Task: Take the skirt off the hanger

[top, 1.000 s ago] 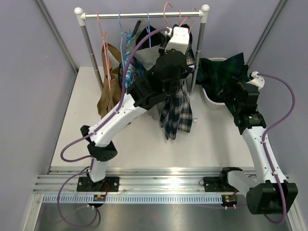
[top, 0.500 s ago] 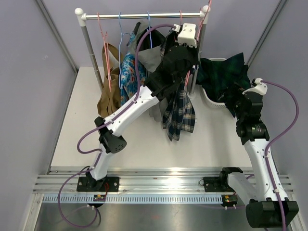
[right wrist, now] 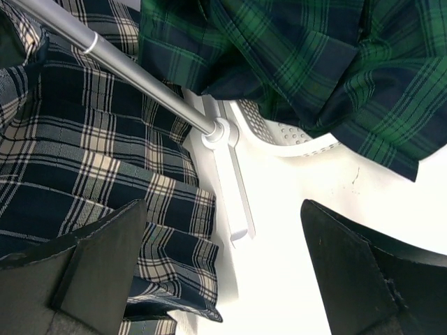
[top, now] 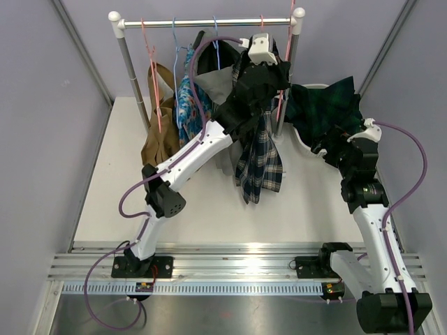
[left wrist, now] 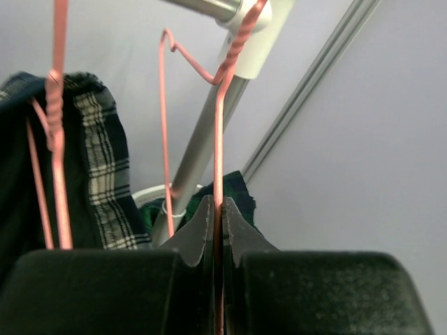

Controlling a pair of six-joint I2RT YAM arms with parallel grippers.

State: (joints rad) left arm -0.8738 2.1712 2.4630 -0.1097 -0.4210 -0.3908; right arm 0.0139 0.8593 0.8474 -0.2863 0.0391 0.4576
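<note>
At the right end of the rail (top: 209, 21), the left gripper (left wrist: 217, 209) is pressed together on one thin wire of a pink hanger (left wrist: 218, 139), which runs straight up between the jaws to a twisted neck beside the post (left wrist: 202, 132). The skirt (top: 260, 157), navy plaid with pale checks, hangs under that gripper and falls down in front of the post towards the table (top: 126, 188). From the left wrist its cloth shows just left of the pinched wire, draped about a second hanger (left wrist: 56, 139), also pink. Which of the two hangers carries the skirt cannot be told.

Well apart to the right, the right gripper (right wrist: 223, 209) is spread wide, well above the table and holding nothing. It looks across at the skirt's hem, the foot of the post and a white basket (right wrist: 307, 143). A green plaid cloth (top: 325, 105) spills over the basket rim, just beside the post. The post stands between this gripper and the skirt.

Farther left on the rail hang a grey garment (top: 216, 84), a blue patterned one (top: 187, 105) and a brown one (top: 159, 136), close together. The left arm crosses in front of the grey one.
</note>
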